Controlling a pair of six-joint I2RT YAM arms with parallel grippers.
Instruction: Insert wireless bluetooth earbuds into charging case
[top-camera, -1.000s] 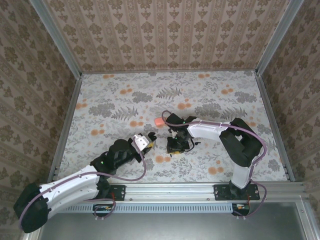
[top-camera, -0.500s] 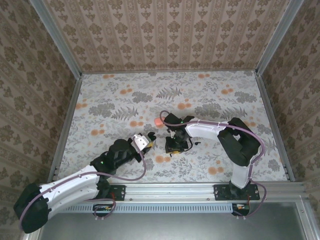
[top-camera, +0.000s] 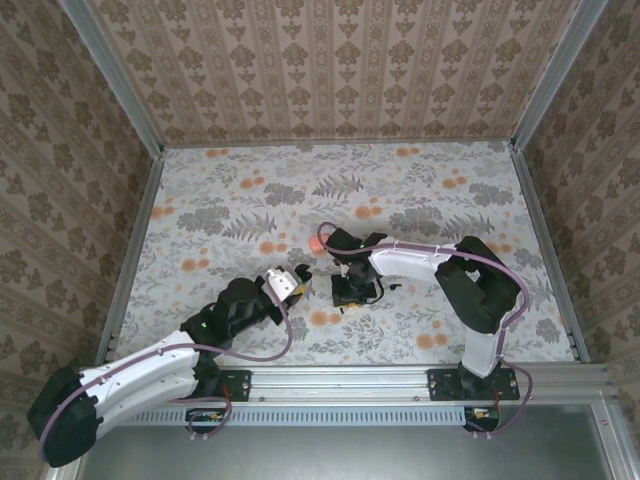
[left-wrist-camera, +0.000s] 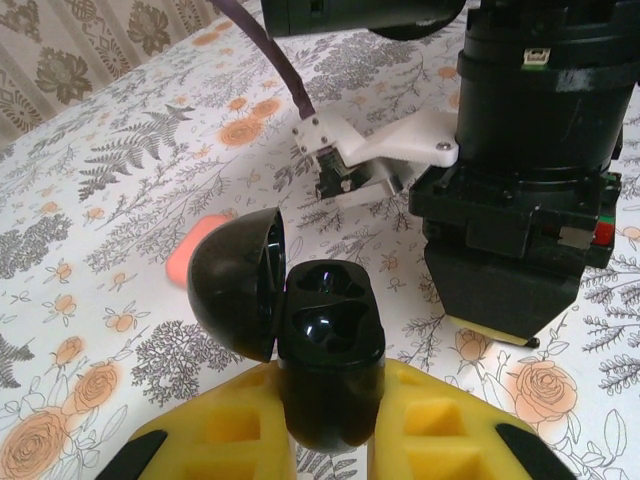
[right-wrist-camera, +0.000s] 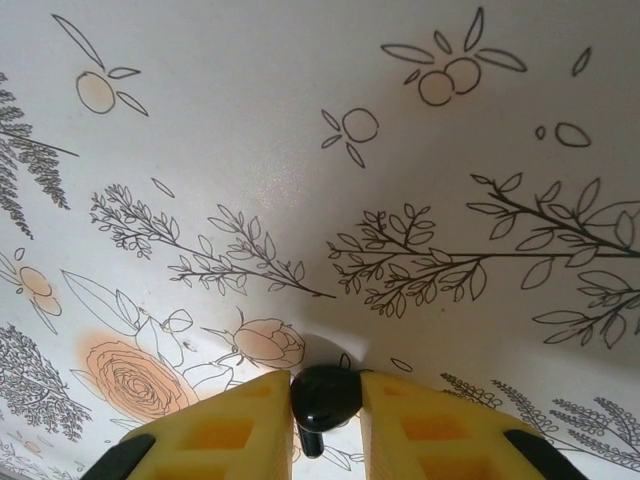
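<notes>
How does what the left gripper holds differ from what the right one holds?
The charging case in the left gripper is far bigger than the earbud in the right gripper. The case stands open, lid swung aside; the earbud is one solid bean. Both are glossy black, pinched between yellow jaws.

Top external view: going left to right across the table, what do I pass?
Left tool gripping the open black charging case → salmon-pink object → right tool pinching a black earbud → right arm's elbow.
</notes>
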